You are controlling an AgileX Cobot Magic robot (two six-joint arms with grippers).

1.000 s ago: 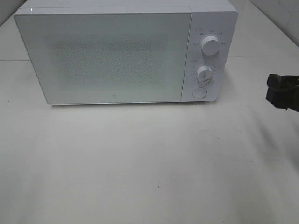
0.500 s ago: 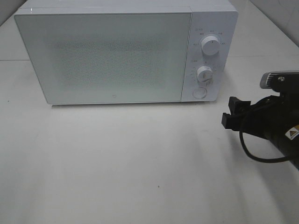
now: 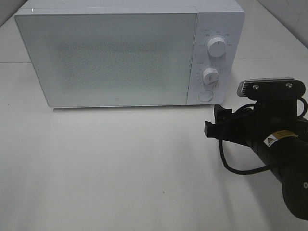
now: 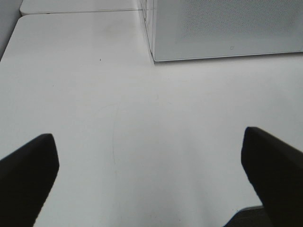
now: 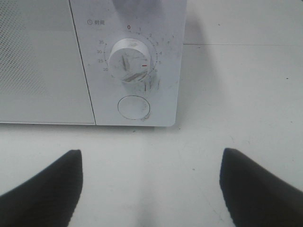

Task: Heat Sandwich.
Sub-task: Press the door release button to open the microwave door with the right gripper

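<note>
**Heat Sandwich, one moment, three views.** A white box-shaped microwave oven (image 3: 120, 19) is standing on a white matte tabletop (image 3: 120, 173). Its flat door (image 3: 106, 57) is lying shut, and a grey speckled window panel is filling most of it. To the right of the door, the control strip is carrying three white round controls. These are an upper dial (image 3: 217, 47), a lower timer dial (image 3: 211, 77) and, below both, a push button (image 3: 205, 96).

The right gripper (image 3: 213, 120), a black two-fingered claw on a thick black arm with a looping black cable (image 3: 236, 166), is hovering over the tabletop. It is sitting just in front of the control strip, near the push button and apart from the oven. Its jaws are standing apart with nothing between them. In the right wrist view, its two black fingers (image 5: 42, 189) are framing the timer dial and the button.

The left gripper (image 4: 149, 161) is showing only in the left wrist view. There its black fingers (image 4: 28, 165) are spreading wide over the tabletop and gripping nothing, with the oven's front left corner ahead.

The sandwich is not showing in any view. Whether it is lying behind the shut door cannot be told.
</note>
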